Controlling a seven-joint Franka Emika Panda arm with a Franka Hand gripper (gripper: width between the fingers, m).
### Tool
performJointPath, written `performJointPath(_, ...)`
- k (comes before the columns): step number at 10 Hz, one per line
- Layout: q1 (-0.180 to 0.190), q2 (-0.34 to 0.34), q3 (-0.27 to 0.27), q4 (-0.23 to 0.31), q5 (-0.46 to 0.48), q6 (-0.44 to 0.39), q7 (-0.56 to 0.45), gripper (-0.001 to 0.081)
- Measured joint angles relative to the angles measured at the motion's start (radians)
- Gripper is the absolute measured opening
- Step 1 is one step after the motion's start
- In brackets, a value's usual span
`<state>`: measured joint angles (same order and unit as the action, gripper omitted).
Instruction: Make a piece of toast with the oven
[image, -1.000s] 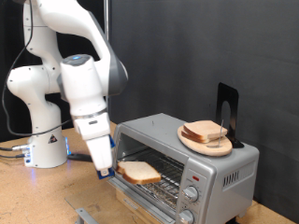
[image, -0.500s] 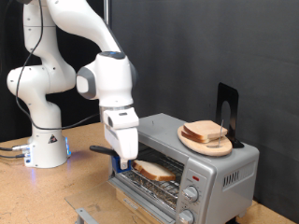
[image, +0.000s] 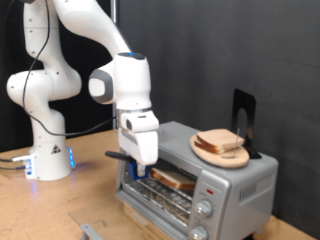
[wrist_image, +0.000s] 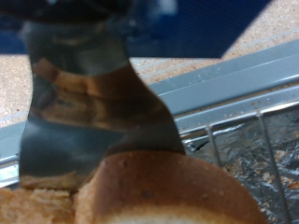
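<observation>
The gripper (image: 141, 172) hangs at the mouth of the oven (image: 200, 170), its fingers clamped on the spatula that carries the piece of toast (image: 174, 179). The slice lies flat over the wire rack (wrist_image: 252, 140), reaching from the fingers into the cavity toward the exterior view's right. A plate of stacked slices (image: 220, 146) sits on the oven's top. Compared with 1 second ago, the arm has swung rightward and the toast has moved from outside the opening to inside it.

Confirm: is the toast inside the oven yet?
Partly in. The toast lies on the spatula's blade, over the rack in the oven's mouth, its near end under the end effector.
</observation>
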<state>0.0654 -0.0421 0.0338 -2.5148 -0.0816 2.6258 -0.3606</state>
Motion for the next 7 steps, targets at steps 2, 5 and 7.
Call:
performJointPath(2,-0.005,-0.018,-0.004,-0.053,-0.003,0.029,-0.024,0.0397)
performJointPath(5,-0.026,-0.038,-0.012,-0.111,-0.011,0.079,-0.031,0.0397)
performJointPath(7,-0.032,-0.046,-0.014,-0.128,-0.011,0.091,-0.035,0.0397)
